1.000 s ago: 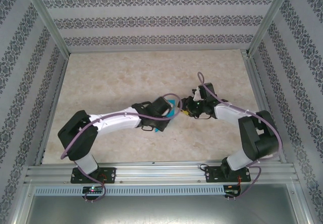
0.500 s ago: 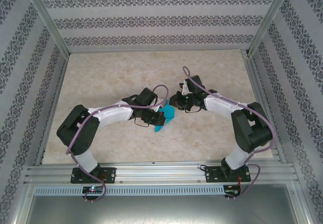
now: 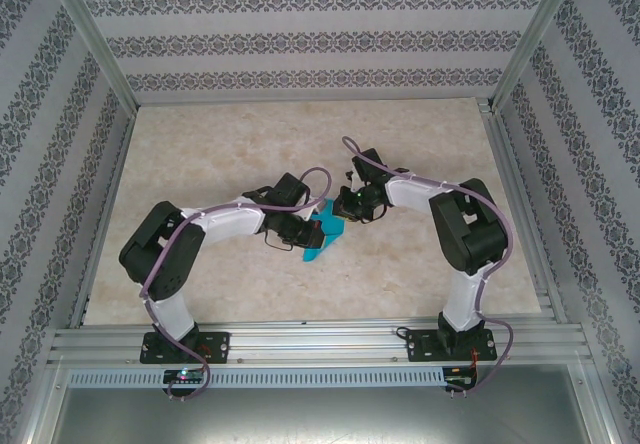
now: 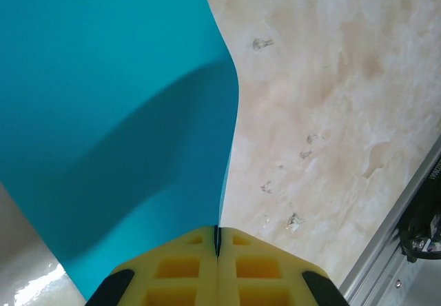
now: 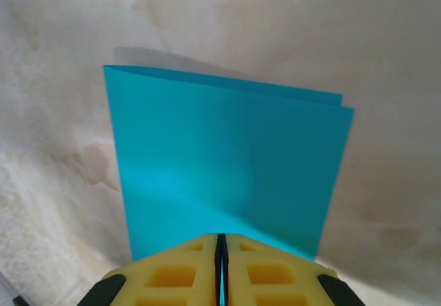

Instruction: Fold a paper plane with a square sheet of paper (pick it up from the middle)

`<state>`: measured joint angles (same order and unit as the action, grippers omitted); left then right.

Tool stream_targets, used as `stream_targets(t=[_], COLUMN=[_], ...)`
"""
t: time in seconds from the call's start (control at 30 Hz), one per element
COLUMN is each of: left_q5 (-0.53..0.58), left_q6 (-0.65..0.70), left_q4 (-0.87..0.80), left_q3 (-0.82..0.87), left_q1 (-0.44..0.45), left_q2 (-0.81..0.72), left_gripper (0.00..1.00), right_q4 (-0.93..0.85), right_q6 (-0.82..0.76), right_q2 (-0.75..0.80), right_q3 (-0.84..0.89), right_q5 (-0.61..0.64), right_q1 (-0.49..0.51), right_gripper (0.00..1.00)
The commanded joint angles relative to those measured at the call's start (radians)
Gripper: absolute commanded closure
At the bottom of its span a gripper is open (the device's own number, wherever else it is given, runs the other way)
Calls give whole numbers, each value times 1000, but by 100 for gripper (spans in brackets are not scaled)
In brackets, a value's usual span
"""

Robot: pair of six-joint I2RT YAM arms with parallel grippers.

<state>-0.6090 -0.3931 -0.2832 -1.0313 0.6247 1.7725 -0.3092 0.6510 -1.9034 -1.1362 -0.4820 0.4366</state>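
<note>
- The thin teal-blue square sheet of paper (image 3: 326, 232) sits at the centre of the top view, over the beige marbled table (image 3: 230, 144), doubled so two layers show along its far edge
- The yellow-padded left gripper (image 4: 217, 236) is clenched on one edge of the sheet
- The yellow-padded right gripper (image 5: 221, 242) is clenched on the sheet's near edge, lower centre of its wrist view

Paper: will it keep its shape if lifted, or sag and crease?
Probably floppy: the paper curves away from the left gripper pinching its edge. Likely creases easily: in the right wrist view it is doubled, two layers offset at the top. Thin, so probably light: the right gripper shuts flat on it.
</note>
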Motion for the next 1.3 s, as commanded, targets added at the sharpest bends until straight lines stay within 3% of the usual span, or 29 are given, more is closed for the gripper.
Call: stream_targets(t=[0.0,0.53,1.27], left_q5=[1,67,110], left_q6=[22,36,53], left_q4=[-32,-94,-106], left_q3=[-43,-85,-121], left_q1=[-19,-42,-48], left_q2=[17,45,98], left_gripper=[96,95,93], right_q4=[-78,-164,-174], right_q6=[-76,-181,-181], right_q2=[-34,-91,-92], right_q3=[-43,-86,-91], right_q5=[46,95,96], right_q1=[10,16,19], right_gripper=[89,89,89])
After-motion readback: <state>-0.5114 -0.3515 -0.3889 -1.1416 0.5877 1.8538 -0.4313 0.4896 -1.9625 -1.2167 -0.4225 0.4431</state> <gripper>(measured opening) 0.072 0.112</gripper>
